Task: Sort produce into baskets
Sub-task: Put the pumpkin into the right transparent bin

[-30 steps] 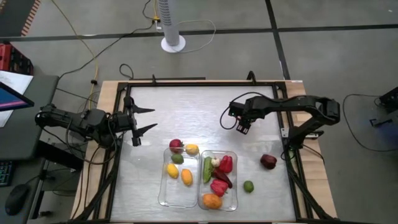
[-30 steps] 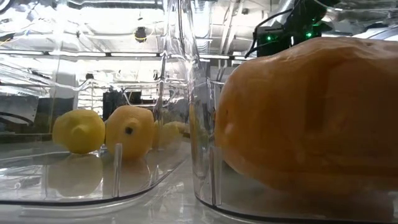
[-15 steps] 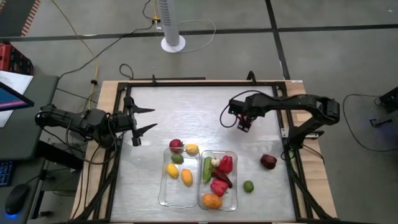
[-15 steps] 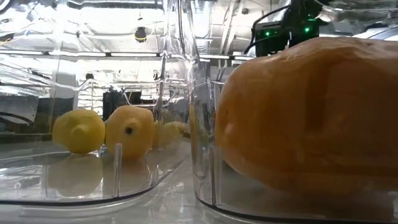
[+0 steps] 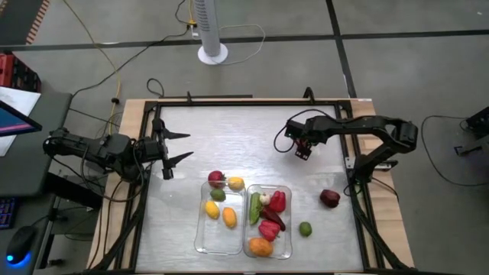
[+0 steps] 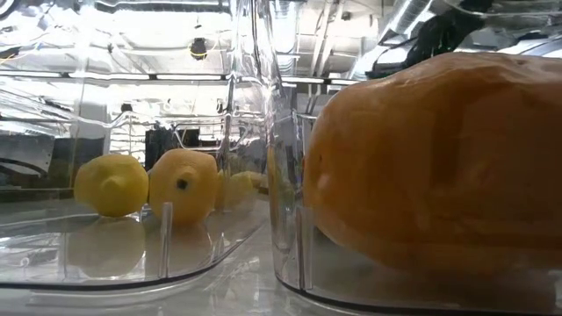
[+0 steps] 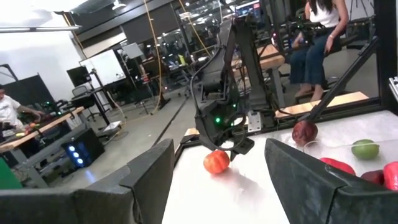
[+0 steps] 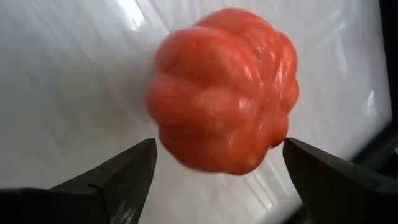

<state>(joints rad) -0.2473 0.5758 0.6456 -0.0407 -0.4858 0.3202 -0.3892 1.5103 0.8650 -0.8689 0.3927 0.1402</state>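
Note:
A red-orange lobed tomato (image 8: 224,87) lies on the table at the far right; it also shows in the left wrist view (image 7: 216,162). My right gripper (image 5: 303,148) hangs over it, open, one finger on either side and short of touching it. My left gripper (image 5: 174,147) is open and empty at the table's left edge. Two clear baskets stand side by side near the front: the left one (image 5: 200,233) holds yellow, orange and green pieces, the right one (image 5: 287,229) holds a green cucumber, red peppers and an orange fruit (image 6: 439,167).
A dark maroon fruit (image 5: 329,198) and a green lime (image 5: 305,228) lie loose on the table right of the baskets. A maroon piece (image 5: 216,179) and a yellow piece (image 5: 236,183) sit at the left basket's far rim. People sit beyond the table (image 7: 323,25).
My right gripper has gone a little toward the table's right edge, staying over the tomato. My left arm has kept still.

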